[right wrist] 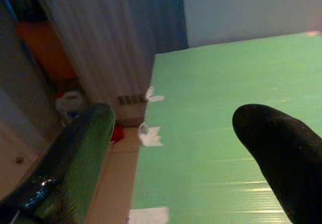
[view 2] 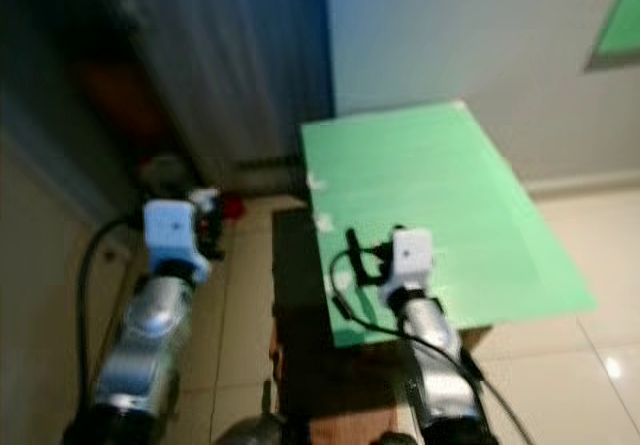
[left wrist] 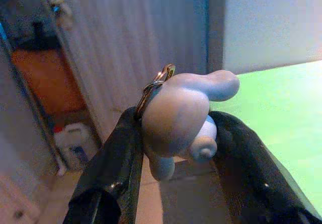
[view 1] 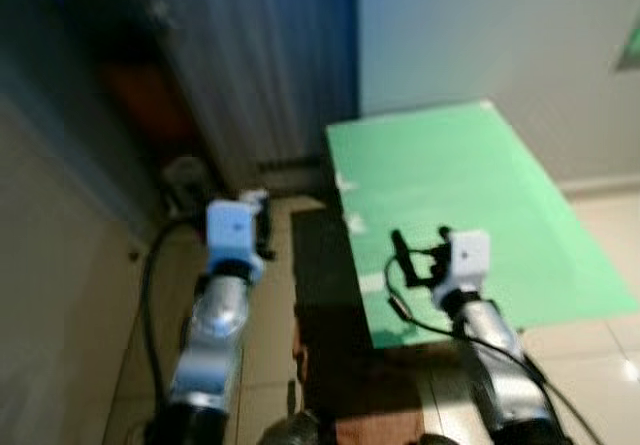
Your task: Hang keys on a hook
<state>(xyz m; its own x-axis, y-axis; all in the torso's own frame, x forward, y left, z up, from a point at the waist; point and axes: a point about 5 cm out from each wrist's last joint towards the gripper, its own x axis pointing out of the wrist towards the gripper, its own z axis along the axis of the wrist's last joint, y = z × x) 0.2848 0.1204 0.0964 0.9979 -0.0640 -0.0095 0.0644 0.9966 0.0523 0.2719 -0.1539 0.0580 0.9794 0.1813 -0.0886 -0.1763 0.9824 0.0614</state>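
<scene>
A pale wall (view 1: pixel 500 35) rises ahead of me, a grey-blue door stands to its left, and below them a green worktop (view 1: pixel 480 205) runs out over a tiled floor (view 1: pixel 270 365); the head views are blurred.

My left pincer (left wrist: pixel 171 148) is closed on the keys' keychain (left wrist: pixel 178 118), a rounded, pale blue figure with a stubby limb and a knob at its front. My two black fingers (left wrist: pixel 113 168) press it from either side, touching it. A metal split ring (left wrist: pixel 157 85) stands up from its top, beside one finger. I cannot see any key blades hanging from the ring.

I judge the bundle light. The figure looks soft or rubbery, so it should give a little under pressure and is unlikely to slip. The ring is thin, stiff and smooth, and it is the part that must go over the hook, so holding the body and leaving the ring free seems the right grasp. Anything hanging below may swing as I move.

My left arm is over the floor, just left of the worktop's near corner.

My right pincer (view 1: pixel 420 255) is over the worktop's near end, fingers apart, with nothing between them.

I can make out no hook.
</scene>
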